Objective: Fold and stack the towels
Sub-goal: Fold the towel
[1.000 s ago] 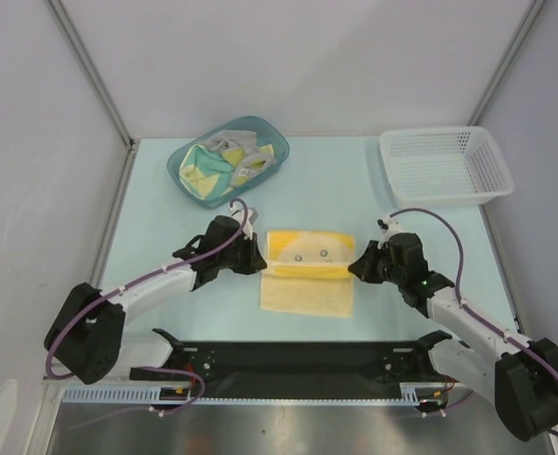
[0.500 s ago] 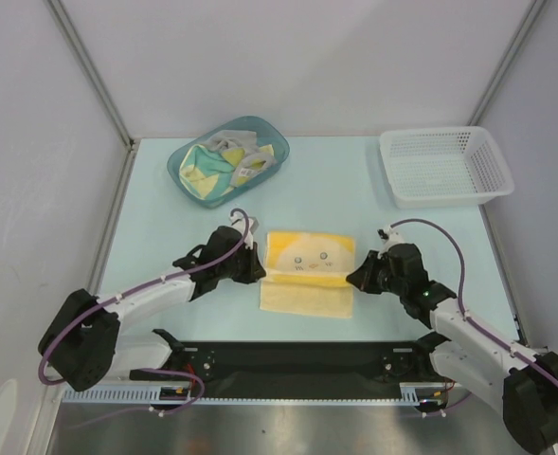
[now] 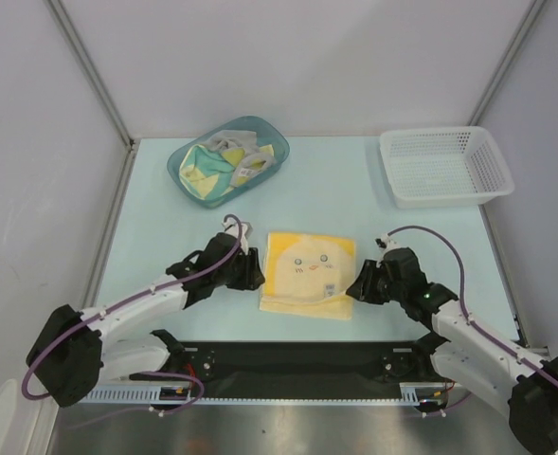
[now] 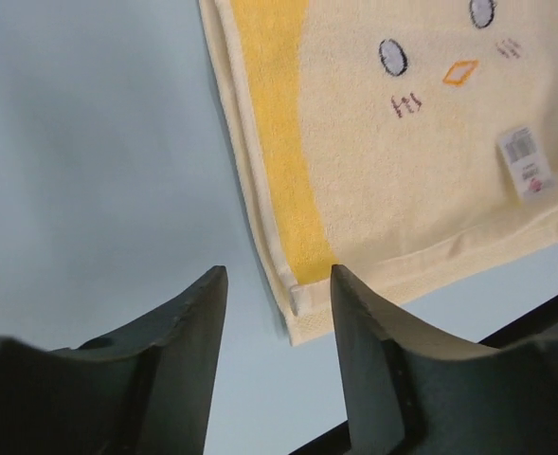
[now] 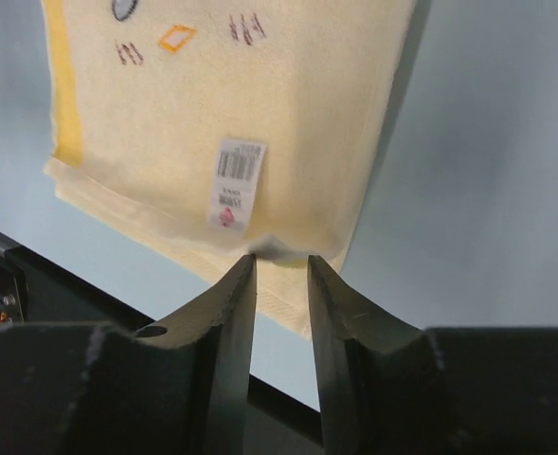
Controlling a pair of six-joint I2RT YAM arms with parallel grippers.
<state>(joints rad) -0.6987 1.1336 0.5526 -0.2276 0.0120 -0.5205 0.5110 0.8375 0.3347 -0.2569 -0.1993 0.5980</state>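
Item: yellow towel point(image 3: 309, 273), folded, on the counter point(image 3: 354, 190) toward 6 o'clock. Left claw point(image 4: 274, 275): wide apart, empty, at its 8 o'clock corner. Right claw point(image 5: 280, 258): narrowly parted at the 4 o'clock corner, no hold evident. Advised: lift both straight up, sparing the fold. White tag point(image 5: 238, 185): barcode, print illegible.

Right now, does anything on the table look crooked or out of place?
Only the fold. The yellow chick-face towel lies doubled over, but its layers do not line up: a strip of the lower layer shows past the near edge, and its barcode tag faces up. Nothing looks spilled or damaged.
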